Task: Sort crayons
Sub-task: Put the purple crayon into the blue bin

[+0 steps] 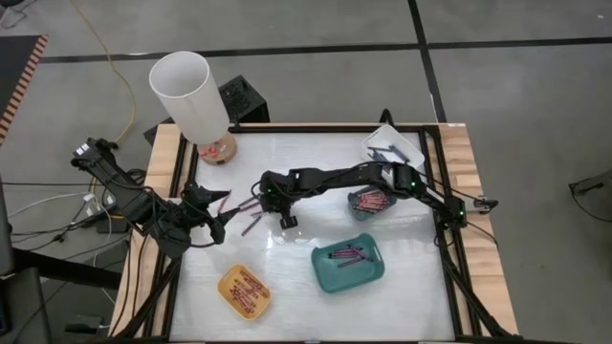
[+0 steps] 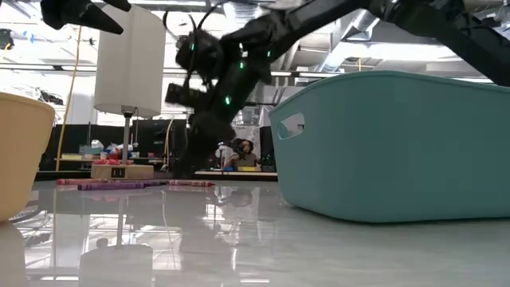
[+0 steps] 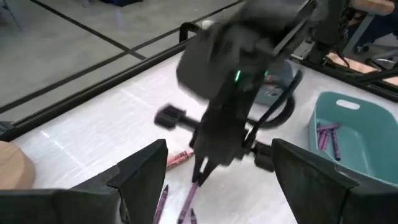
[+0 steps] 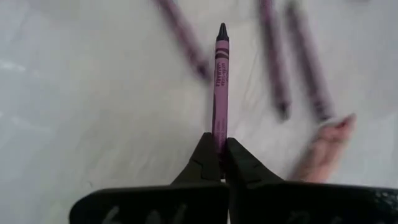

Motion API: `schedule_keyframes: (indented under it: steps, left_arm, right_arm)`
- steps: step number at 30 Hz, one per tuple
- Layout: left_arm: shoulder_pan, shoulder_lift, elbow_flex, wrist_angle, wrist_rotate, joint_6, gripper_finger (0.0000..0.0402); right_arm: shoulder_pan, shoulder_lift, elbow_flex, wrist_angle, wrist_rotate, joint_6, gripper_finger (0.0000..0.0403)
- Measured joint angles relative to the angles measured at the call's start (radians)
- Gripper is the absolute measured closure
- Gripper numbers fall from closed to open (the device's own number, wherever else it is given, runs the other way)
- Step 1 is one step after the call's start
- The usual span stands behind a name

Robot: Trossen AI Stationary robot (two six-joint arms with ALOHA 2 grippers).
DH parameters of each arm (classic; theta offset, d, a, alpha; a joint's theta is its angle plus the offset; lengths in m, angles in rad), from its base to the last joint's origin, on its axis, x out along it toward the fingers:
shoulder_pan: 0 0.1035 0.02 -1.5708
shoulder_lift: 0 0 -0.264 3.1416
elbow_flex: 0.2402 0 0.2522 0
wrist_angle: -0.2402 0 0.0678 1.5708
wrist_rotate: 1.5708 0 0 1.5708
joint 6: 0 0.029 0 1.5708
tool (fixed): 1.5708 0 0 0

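Fingers of my right pincer (image 4: 222, 152) are clenched on a purple crayon (image 4: 221, 87), pinching its blunt end so the tip points away from me over the white table (image 1: 306, 277). More crayons (image 1: 251, 212) lie loose on the table just beneath, toward the table's left side. My left pincer (image 1: 212, 212) waits beside them with its fingers spread, grasping nothing. Sorted crayons rest in the yellow tray (image 1: 227, 279), the teal tray (image 1: 375, 271) and the white tray (image 1: 413, 145).
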Motion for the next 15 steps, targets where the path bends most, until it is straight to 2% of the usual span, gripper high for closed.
schedule_keyframes:
  steps: [4, 7, 15]
  left_arm:
    - [0.031, 0.0, 0.0, -0.056, 0.0, -0.084, 0.0126]
    - [0.079, 0.009, 0.0, -0.123, 0.042, -0.157, 0.0136]
    - [0.244, 0.123, 0.0, -0.286, 0.217, -0.308, 0.0207]
  right_arm:
    - [0.005, -0.073, 0.005, -0.051, 0.0, 0.0, 0.0402]
    - [0.014, -0.128, 0.006, -0.108, 0.002, 0.0, 0.0402]
    - [0.043, -0.306, 0.007, -0.277, 0.019, 0.004, 0.0402]
